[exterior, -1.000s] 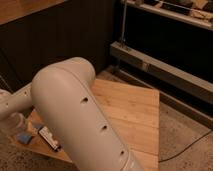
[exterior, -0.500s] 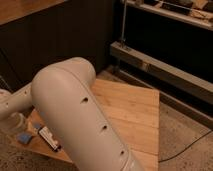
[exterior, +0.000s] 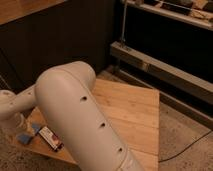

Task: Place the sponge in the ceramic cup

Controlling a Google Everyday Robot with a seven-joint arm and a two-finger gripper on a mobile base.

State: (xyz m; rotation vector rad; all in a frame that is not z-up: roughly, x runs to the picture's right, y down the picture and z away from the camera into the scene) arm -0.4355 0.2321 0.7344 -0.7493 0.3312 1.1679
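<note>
My white arm (exterior: pixel 80 115) fills the middle of the camera view and runs down to the lower left. Its gripper (exterior: pixel 14 126) hangs there over the left corner of the wooden table (exterior: pixel 132 107), mostly hidden by the arm's own links. Just below the gripper lies the light blue sponge (exterior: pixel 23 138), flat on the wood. The ceramic cup is hidden or out of view.
A white packet (exterior: pixel 50 138) with black edges lies right of the sponge, against the arm. A sliver of orange-red (exterior: pixel 36 129) shows between them. A dark wall runs behind the table, a metal shelf rail (exterior: pixel 165 67) stands at right, and a cable (exterior: pixel 187 149) crosses the speckled floor.
</note>
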